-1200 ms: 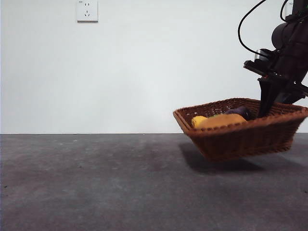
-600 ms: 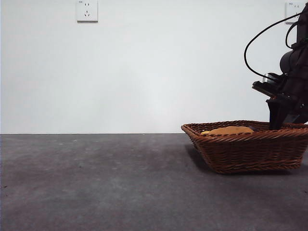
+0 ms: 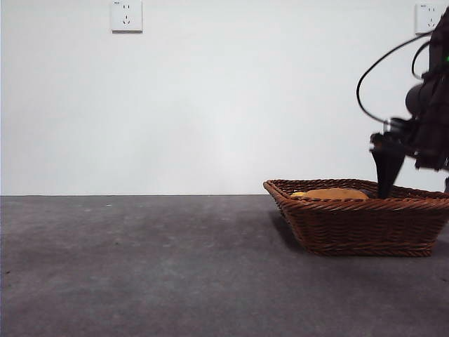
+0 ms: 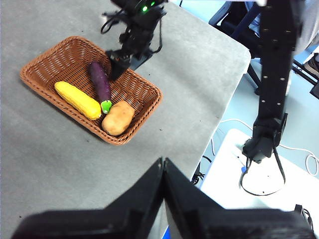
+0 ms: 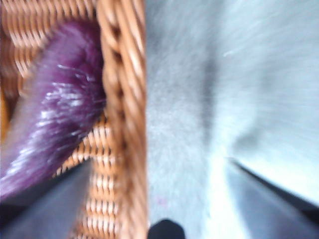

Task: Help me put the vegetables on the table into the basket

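The brown wicker basket [image 3: 358,225] stands flat on the grey table [image 3: 140,267] at the right. Inside it lie the yellow piece [image 4: 77,99], the dark purple piece [image 4: 100,82] and the tan potato-like lump [image 4: 118,118]. The front view shows only their tops above the rim. My right gripper [image 3: 386,184] is at the basket's far rim. Its wrist view is blurred, with the rim [image 5: 122,99] running between its spread jaws and the purple piece [image 5: 50,114] just inside. That gripper [image 5: 159,164] is open. My left gripper [image 4: 163,163] hangs high above the table, shut and empty.
The table's edge [image 4: 219,114] runs well clear of the basket, with floor and a black stand [image 4: 271,74] beyond it. A white wall with a socket [image 3: 126,15] backs the table. Bare table surface lies to the left of the basket.
The basket, lifted and tilted one second ago, has come down and now rests flat on the table. The right gripper has come down with it and stands at the rim.
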{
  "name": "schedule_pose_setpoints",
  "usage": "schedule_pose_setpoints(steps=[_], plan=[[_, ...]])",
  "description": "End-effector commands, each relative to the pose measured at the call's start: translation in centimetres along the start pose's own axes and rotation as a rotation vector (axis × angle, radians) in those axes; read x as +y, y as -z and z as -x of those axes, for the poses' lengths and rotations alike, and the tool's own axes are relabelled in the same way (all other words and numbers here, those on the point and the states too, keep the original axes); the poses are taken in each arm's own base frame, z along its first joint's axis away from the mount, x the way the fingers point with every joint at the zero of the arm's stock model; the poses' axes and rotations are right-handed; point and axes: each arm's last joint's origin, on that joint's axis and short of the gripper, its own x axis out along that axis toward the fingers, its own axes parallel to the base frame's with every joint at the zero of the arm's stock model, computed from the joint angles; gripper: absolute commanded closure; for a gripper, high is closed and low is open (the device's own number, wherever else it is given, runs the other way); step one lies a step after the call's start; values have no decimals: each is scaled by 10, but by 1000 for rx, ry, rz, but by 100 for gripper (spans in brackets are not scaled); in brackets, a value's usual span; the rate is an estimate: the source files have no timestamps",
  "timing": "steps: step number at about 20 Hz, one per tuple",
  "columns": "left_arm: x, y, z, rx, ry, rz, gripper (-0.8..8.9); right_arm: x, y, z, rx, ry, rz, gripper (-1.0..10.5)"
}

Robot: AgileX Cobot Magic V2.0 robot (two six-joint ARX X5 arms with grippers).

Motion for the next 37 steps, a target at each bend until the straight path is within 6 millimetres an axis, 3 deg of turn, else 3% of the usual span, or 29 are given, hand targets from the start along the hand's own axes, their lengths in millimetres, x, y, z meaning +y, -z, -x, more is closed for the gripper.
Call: schedule_pose_setpoints(steps=[1,5,8,10,12,17,21,24,27,33,37], plan=[[-2,2,3,-4,-1,2,818,17,9,44,-100,28,27,348],[-2,2,3,-4,0,-18,818,51,52,132,-275,58,8,350],[-2,2,2,-3,3,-32,818,71,96,184,-389,105,-13,373],[-2,2,2,-3,3,-58,818,81,130,212,-452,144,-11,612],[-2,2,2,-3,3,-71,818,89,165,234,-503,182,-7,969],[-4,3,4,-7,7,-56,818,103,246,272,-669,238,14,954],[-19,6,8,-10,61,-59,818,110,291,287,-797,229,44,946],[-34,9,12,-8,123,-73,817,112,302,290,-830,226,48,946],[-48,14,20,-18,182,-103,817,111,301,290,-828,229,47,946],[-49,14,20,-14,189,-82,817,107,271,281,-744,236,26,946],[-48,11,11,7,188,-76,817,102,240,270,-653,243,5,946]])
